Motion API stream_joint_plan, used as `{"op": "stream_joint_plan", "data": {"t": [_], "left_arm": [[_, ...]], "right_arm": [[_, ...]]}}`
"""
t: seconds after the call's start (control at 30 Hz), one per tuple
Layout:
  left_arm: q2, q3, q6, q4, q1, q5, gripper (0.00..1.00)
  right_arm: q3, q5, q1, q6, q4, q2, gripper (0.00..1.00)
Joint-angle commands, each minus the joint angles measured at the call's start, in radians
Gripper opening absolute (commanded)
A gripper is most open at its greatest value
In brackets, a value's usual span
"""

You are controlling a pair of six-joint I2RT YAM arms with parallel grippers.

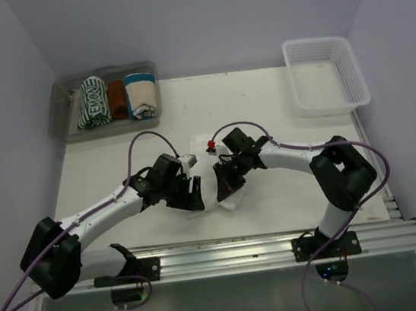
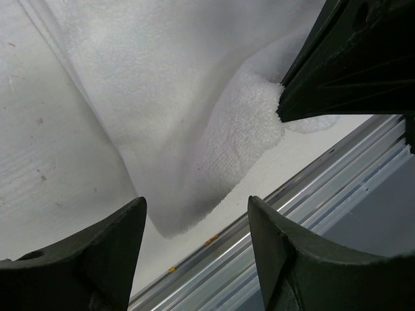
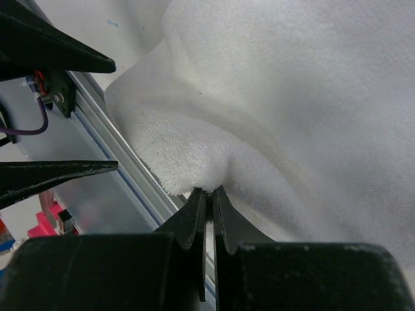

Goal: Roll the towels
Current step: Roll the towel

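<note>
The white towel point(image 1: 200, 143) lies mostly flat on the table between my two grippers. My right gripper point(image 3: 207, 191) is shut on a fold at the towel's point(image 3: 292, 97) near edge, close to the aluminium rail. My left gripper point(image 2: 196, 201) stands open just left of that spot, nothing between its fingers, over the towel's point(image 2: 194, 97) rounded corner. From above, the left gripper point(image 1: 190, 194) and right gripper point(image 1: 225, 182) almost face each other. The green-and-white striped towel point(image 1: 93, 101) sits rolled in a bin at the back left.
The clear bin point(image 1: 64, 113) also holds a rust-brown towel point(image 1: 117, 98) and a cream towel with a teal band point(image 1: 141, 95). A white basket point(image 1: 325, 71) stands at the back right. An aluminium rail point(image 1: 281, 242) runs along the near table edge.
</note>
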Motion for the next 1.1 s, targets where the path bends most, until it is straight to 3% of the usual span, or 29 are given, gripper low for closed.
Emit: {"op": "stream_joint_plan", "data": {"t": [0.0, 0.17, 0.47, 0.57, 0.6, 0.7, 1.07], "left_arm": [[0.011, -0.005, 0.011, 0.023, -0.017, 0.001, 0.68], [0.025, -0.009, -0.001, 0.009, -0.022, -0.017, 0.66], [0.051, -0.006, -0.001, 0.015, -0.025, -0.02, 0.49], [0.072, -0.002, -0.001, 0.014, -0.026, -0.02, 0.51], [0.075, 0.001, -0.001, 0.01, -0.026, -0.025, 0.56], [0.083, 0.007, -0.002, 0.004, -0.026, -0.031, 0.61], [0.091, 0.007, -0.002, -0.006, -0.029, -0.016, 0.57]], "right_arm": [[0.001, -0.013, -0.005, 0.018, 0.026, 0.002, 0.0], [-0.005, -0.014, -0.005, 0.02, 0.03, 0.002, 0.0], [-0.008, -0.017, -0.003, 0.015, 0.026, 0.001, 0.0], [-0.014, -0.011, -0.003, 0.009, 0.02, -0.002, 0.0], [-0.016, -0.014, -0.003, 0.008, 0.018, -0.004, 0.0], [-0.028, -0.01, -0.003, 0.002, 0.015, -0.008, 0.0], [-0.03, -0.005, -0.005, 0.0, 0.012, -0.019, 0.0]]}}
